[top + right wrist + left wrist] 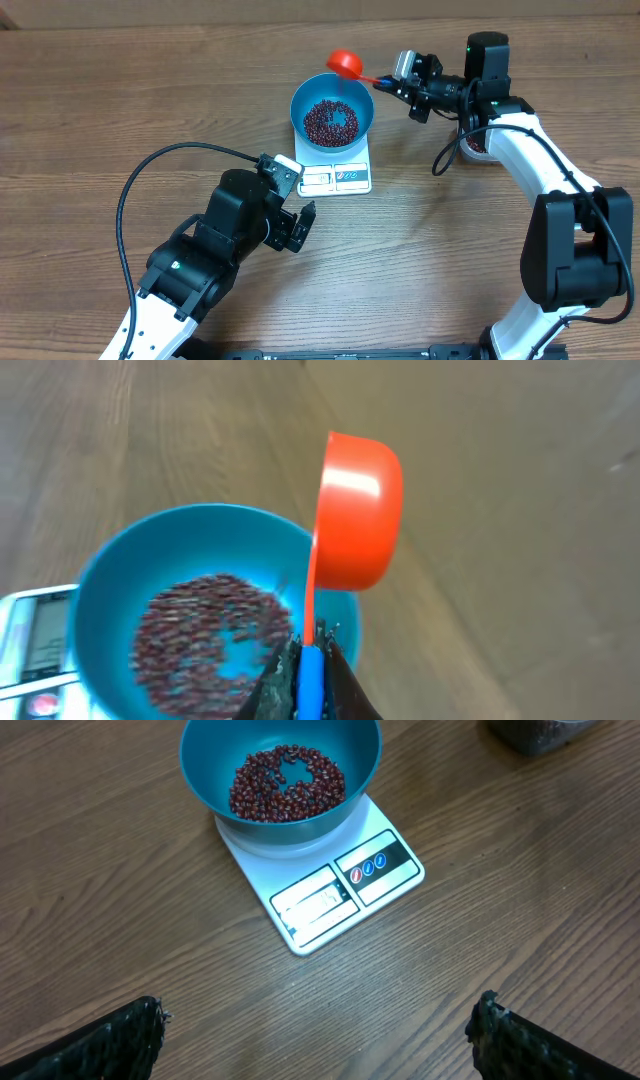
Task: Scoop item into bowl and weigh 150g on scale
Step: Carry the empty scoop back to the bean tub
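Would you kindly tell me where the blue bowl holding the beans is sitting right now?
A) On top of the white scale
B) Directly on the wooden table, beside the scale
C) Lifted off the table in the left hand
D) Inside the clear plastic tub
A: the blue bowl, with the beans inside, rests on the white scale, whose front edge shows beneath it.

Wide left gripper [298,192] — clenched right gripper [388,82]

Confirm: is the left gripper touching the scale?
Apart. Left wrist view shows the left gripper, jaws open, short of the scale, with bare table between them.
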You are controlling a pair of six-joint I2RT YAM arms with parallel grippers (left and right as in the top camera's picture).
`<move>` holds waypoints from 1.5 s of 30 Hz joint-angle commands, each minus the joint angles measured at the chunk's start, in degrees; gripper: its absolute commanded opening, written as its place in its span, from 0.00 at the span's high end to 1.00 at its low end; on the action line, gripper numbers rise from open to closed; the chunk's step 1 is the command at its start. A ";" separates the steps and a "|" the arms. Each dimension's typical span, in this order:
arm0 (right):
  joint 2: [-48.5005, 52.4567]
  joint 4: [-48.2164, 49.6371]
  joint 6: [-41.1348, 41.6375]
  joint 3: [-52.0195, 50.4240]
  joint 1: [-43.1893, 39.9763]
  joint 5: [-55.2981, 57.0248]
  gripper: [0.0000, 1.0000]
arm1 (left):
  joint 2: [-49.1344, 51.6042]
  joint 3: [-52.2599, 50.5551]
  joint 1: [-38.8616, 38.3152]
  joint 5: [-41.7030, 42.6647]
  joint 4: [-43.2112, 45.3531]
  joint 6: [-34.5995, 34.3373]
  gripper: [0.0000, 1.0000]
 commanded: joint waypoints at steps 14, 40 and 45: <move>-6.82 -4.57 13.31 -0.07 0.26 1.40 0.96 | 0.09 -0.35 -0.33 0.66 0.00 -0.94 0.00; -26.12 -34.91 38.05 -0.09 0.04 71.76 0.96 | 0.09 -0.35 -0.33 0.68 0.00 -0.94 0.00; -25.16 -42.23 41.35 -0.13 -0.46 71.76 0.96 | 0.09 -0.35 -0.33 0.68 0.00 -0.94 0.00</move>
